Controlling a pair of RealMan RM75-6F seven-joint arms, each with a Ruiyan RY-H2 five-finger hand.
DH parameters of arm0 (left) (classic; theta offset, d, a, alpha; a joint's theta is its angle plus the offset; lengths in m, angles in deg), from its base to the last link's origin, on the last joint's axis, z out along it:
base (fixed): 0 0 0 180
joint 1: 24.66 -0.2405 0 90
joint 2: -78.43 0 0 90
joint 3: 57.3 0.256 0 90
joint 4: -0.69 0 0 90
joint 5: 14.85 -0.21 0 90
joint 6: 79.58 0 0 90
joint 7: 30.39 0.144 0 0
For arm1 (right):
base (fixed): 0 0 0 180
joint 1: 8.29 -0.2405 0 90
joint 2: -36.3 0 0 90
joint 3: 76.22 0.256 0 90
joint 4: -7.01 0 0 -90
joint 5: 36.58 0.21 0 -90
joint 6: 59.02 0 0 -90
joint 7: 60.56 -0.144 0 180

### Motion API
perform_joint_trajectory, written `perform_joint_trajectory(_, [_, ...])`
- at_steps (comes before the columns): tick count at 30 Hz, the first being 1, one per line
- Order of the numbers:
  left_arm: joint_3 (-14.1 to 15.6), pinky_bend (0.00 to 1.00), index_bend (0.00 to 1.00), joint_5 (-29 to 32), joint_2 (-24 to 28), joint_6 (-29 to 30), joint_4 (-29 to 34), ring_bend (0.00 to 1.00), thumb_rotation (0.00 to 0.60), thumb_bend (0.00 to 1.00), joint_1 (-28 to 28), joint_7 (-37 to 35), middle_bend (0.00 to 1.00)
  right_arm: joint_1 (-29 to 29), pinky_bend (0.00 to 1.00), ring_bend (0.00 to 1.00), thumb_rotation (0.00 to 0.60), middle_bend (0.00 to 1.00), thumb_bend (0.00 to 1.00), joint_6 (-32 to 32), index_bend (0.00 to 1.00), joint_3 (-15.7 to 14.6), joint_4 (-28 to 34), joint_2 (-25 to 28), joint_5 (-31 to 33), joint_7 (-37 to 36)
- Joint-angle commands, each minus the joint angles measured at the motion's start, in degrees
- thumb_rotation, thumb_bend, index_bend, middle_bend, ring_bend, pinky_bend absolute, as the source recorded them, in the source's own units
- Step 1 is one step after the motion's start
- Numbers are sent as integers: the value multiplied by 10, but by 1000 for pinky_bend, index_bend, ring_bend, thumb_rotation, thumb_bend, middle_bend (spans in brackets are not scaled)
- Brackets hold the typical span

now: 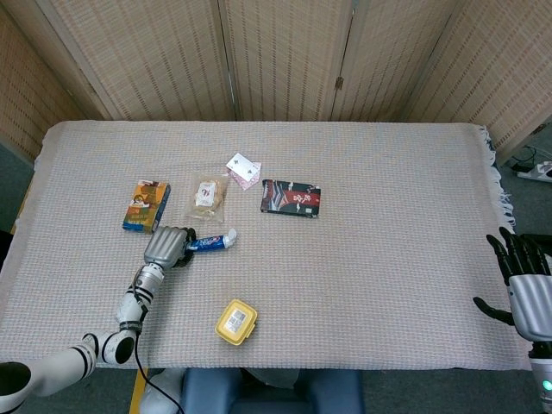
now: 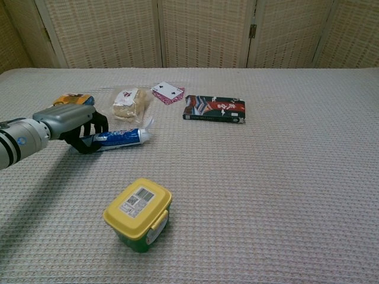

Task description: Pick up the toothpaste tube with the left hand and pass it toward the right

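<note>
On the cloth-covered counter (image 1: 362,259), the left hand (image 2: 68,123) has its fingers (image 2: 89,131) wrapped round the toothpaste tube (image 2: 121,138), so it should firm that hold before lifting rightward.

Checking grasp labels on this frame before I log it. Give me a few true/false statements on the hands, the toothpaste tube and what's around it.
1. The left hand has its fingers wrapped around the toothpaste tube. True.
2. The tube's cap end points toward the robot's left. False: the cap end points right, away from the left hand.
3. The right hand is holding the yellow-lidded container. False: that hand holds nothing, fingers apart, at the table's right edge; the container sits alone near the front.
4. The snack bag lies just behind the tube. True.
5. The playing card lies on top of the dark box. False: it lies beside the box, to its left.
</note>
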Motion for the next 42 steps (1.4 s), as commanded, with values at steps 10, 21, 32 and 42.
perform_joint_trajectory(10, [24, 717, 749, -148, 44, 81, 3, 727, 600, 719, -6, -230, 814, -36, 0, 0, 600, 0, 185, -22, 0, -4, 55, 37, -73, -10])
perform_joint_trajectory(21, [21, 717, 751, -190, 103, 127, 167, 729, 600, 735, 1, -178, 816, -174, 0, 0, 600, 0, 294, -172, 151, 32, 160, 63, -122, -20])
perform_joint_trajectory(32, [9, 717, 751, -167, 114, 110, 278, 728, 600, 736, 13, -66, 815, -294, 0, 0, 600, 0, 305, -325, 247, 71, 187, 5, -24, 37])
perform_joint_trajectory(42, [-3, 717, 751, -132, 102, 98, 301, 729, 600, 739, 22, -17, 820, -344, 0, 0, 600, 0, 304, -369, 270, 76, 181, -33, 27, 73])
